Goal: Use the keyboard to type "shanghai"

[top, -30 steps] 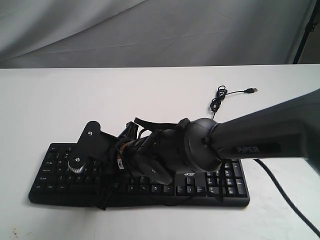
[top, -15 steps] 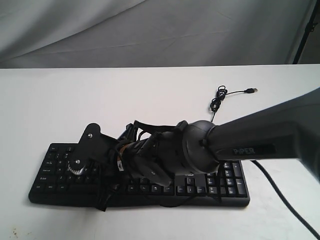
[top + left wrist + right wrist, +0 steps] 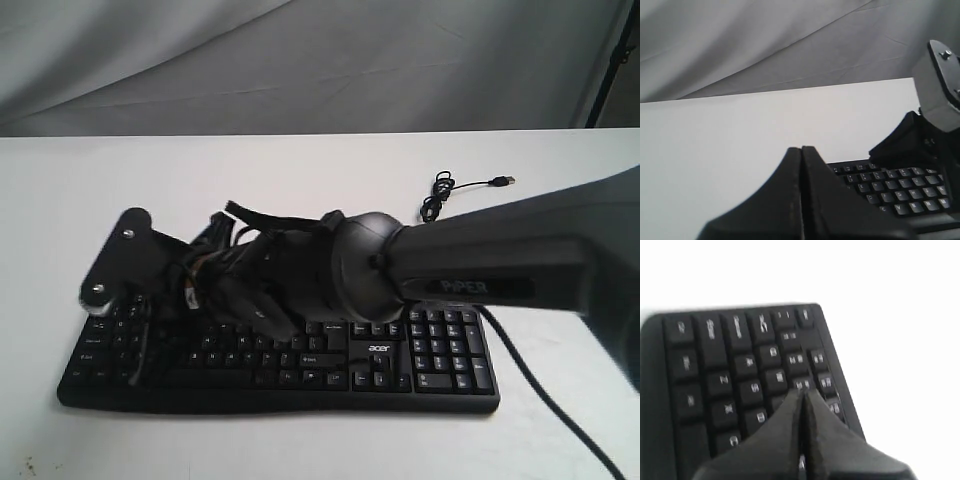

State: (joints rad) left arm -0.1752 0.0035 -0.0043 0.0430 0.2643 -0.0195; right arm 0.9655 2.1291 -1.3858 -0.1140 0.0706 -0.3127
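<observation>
The black keyboard lies along the front of the white table, its acer logo facing me. My right arm reaches across it from the right, and its gripper head hangs over the keyboard's left part. In the right wrist view my right gripper is shut and empty, its tips just over the blurred keys of the keyboard. In the left wrist view my left gripper is shut and empty above the bare table beside the keyboard.
The keyboard's thin cable coils behind it and ends in a loose USB plug. A thick black cable runs off the front right. Grey cloth hangs behind the table.
My right arm has swung left along the keyboard, from its middle-left keys to its left end, and its gripper head now sits higher. The keyboard has not shifted.
</observation>
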